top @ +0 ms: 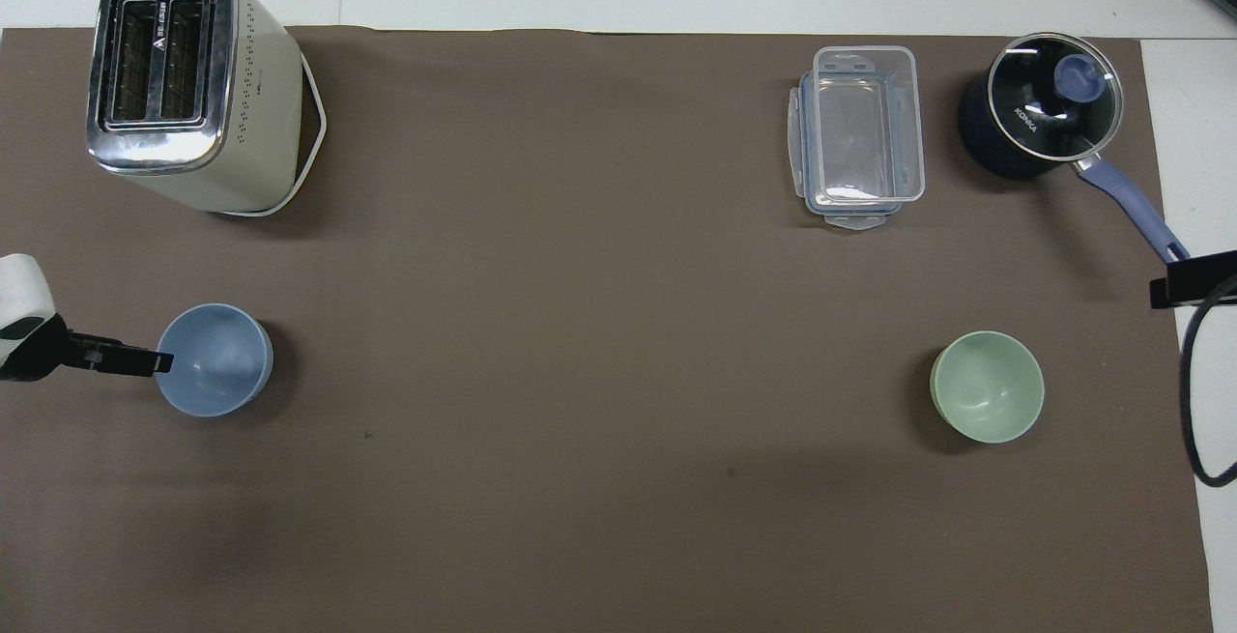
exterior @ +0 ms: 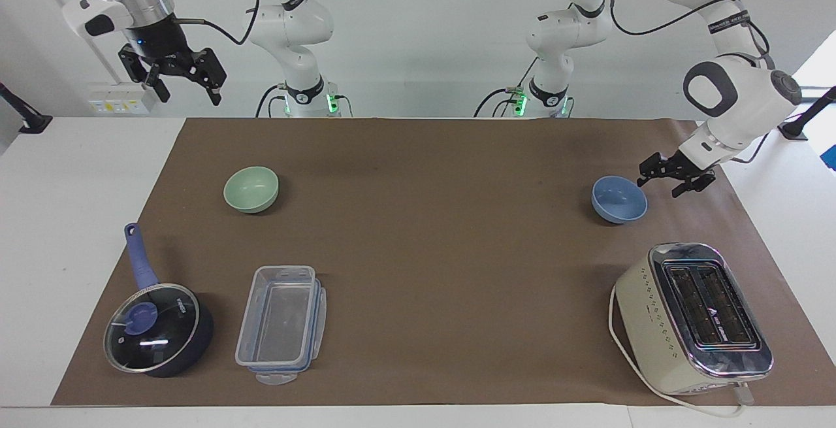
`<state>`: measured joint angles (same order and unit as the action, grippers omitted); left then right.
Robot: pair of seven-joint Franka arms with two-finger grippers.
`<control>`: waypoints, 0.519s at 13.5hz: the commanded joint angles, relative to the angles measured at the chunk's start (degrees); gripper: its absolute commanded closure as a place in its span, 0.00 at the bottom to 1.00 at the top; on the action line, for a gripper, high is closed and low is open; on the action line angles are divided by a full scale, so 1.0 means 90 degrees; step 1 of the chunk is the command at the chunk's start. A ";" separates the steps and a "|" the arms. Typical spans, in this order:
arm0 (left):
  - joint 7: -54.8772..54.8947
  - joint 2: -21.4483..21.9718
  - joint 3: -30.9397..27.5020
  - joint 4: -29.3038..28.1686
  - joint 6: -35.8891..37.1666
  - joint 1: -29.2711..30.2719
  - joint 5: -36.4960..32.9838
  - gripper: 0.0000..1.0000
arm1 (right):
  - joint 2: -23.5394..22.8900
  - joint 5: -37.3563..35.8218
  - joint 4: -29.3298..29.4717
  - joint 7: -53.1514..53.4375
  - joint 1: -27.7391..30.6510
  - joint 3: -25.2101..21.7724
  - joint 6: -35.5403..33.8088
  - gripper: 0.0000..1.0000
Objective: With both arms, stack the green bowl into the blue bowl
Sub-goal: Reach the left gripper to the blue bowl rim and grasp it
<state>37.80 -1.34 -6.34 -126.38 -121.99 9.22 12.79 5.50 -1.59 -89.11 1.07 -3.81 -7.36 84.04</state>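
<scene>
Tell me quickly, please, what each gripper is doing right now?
Left gripper: open, empty, at the blue bowl's rim.
Right gripper: open, empty, waiting raised at the right arm's end of the table.

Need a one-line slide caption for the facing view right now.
Left end effector open beside the small periwinkle-blue bowl; right end effector waits raised, open; pale mint-green bowl untouched.

Overhead, the right pincer (top: pixel 1193 280) seems mostly cut off by the edge.

You see the left gripper (top: pixel 145 362) at the blue bowl's (top: pixel 217 362) rim; the green bowl (top: pixel 988 387) sits apart toward the right arm's end.
</scene>
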 commanded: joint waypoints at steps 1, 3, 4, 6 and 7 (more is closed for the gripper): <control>0.0107 -0.0094 0.0050 -0.0274 -0.0565 0.0050 0.0345 0.00 | 0.0111 0.0001 -0.0158 -0.0178 0.0052 -0.0012 0.0106 0.00; 0.0107 -0.0086 0.0050 -0.0479 -0.0761 0.0001 0.0579 0.09 | 0.0111 0.0001 -0.0158 -0.0178 0.0052 -0.0012 0.0106 0.00; 0.0107 -0.0076 0.0050 -0.0509 -0.0781 -0.0009 0.0590 0.24 | 0.0111 0.0001 -0.0168 -0.0178 0.0052 -0.0012 0.0096 0.00; 0.0087 -0.0076 0.0050 -0.0509 -0.0781 -0.0009 0.0590 0.40 | 0.0111 0.0001 -0.0168 -0.0178 0.0062 -0.0012 0.0106 0.00; 0.0097 -0.0124 0.0050 -0.0519 -0.0801 -0.0009 0.0648 0.50 | 0.0111 0.0001 -0.0168 -0.0178 0.0053 -0.0012 0.0106 0.00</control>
<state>37.81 -2.85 -5.89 -129.63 -127.42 9.22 17.02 5.50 -1.59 -89.18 1.07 -3.80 -7.37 84.04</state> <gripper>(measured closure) 0.392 0.000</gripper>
